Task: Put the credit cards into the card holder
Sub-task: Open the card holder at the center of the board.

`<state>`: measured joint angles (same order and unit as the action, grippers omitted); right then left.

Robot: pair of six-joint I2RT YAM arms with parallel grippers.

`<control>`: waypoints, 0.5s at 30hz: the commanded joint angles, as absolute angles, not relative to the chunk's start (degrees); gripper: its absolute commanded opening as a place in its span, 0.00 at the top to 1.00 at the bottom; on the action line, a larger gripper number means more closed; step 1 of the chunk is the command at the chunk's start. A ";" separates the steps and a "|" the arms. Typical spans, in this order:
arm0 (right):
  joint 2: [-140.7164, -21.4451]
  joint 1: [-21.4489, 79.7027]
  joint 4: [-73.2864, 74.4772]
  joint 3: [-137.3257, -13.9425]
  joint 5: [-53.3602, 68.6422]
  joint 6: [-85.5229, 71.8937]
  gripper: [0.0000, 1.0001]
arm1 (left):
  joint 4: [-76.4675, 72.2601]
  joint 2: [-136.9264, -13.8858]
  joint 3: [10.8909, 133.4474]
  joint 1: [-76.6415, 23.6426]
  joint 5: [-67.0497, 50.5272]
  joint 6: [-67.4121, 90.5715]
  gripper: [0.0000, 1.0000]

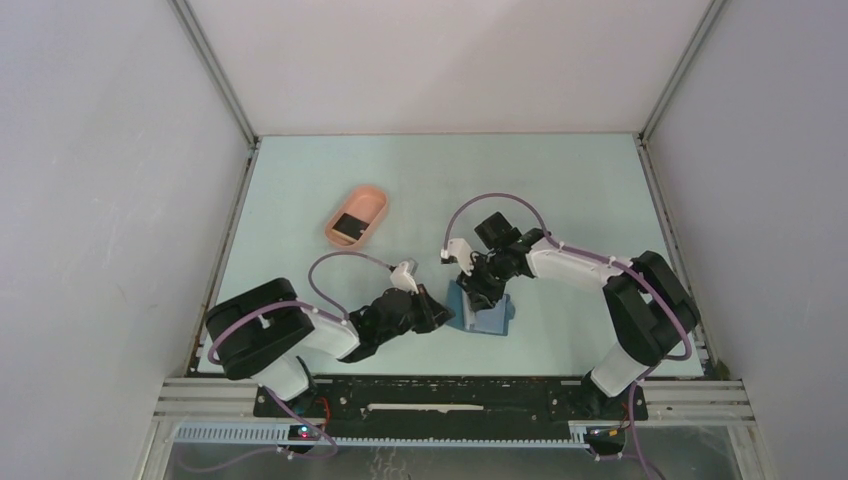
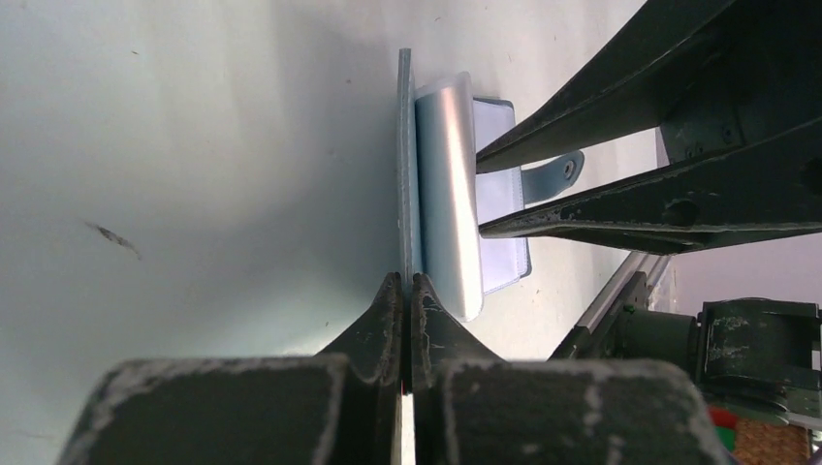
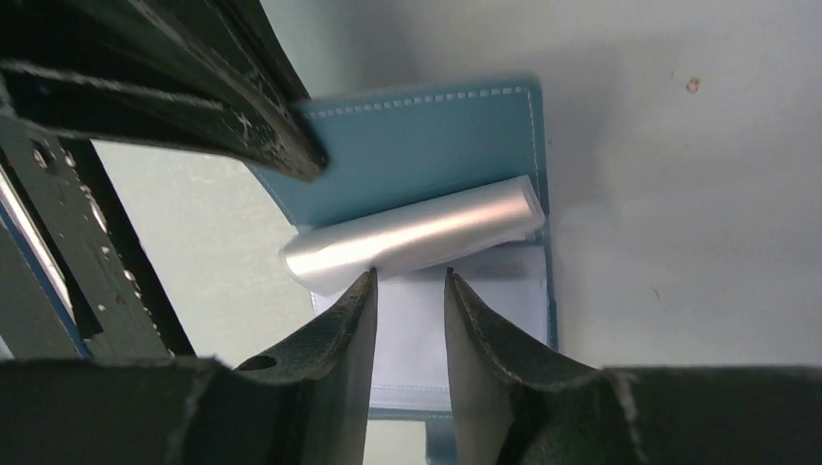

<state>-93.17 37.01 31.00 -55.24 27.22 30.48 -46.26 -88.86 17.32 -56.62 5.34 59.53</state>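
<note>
Card holder [image 3: 426, 145] gapes open, blue, with glossy curled sleeve [image 3: 417, 237].

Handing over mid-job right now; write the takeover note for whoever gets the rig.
Grippers: left gripper, jaws shut on the cover edge of the card holder, which stands open.
The right gripper, jaws apart above the clear inner sleeve, holds nothing.
One black card lies in the pink tray.
Done: no card visibly in the holder.
Left: fetch cards, slide them in.

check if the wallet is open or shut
open: left gripper holds one cover of the wallet away from the other half, clear inner sleeve bared
</note>
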 commanded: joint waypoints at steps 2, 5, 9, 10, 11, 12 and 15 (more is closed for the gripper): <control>-93.63 37.50 28.51 -58.19 30.11 24.04 0.60 | -49.13 -89.99 17.04 -57.05 3.91 60.16 0.94; -94.94 36.71 29.12 -59.43 32.32 21.29 0.60 | -49.13 -89.85 17.01 -57.08 3.77 60.29 0.84; -97.43 35.13 30.39 -61.30 36.53 16.81 0.60 | -49.13 -88.72 16.28 -57.04 3.95 60.30 0.65; -98.06 34.65 30.66 -61.79 38.56 15.93 0.60 | -49.13 -88.31 16.08 -57.03 3.88 60.23 0.60; -98.73 33.97 30.79 -62.13 41.33 14.77 0.60 | -49.32 -87.99 15.82 -57.04 3.79 60.02 0.57; -99.45 32.83 30.77 -62.38 44.18 13.30 0.60 | -49.53 -87.69 15.64 -57.04 3.71 59.81 0.53; -101.90 30.72 30.64 -62.92 48.37 11.12 0.60 | -50.23 -87.20 15.14 -57.04 3.38 59.52 0.46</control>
<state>-99.66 33.32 30.61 -60.69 39.81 16.84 -47.55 -89.12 16.75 -56.69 3.84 60.03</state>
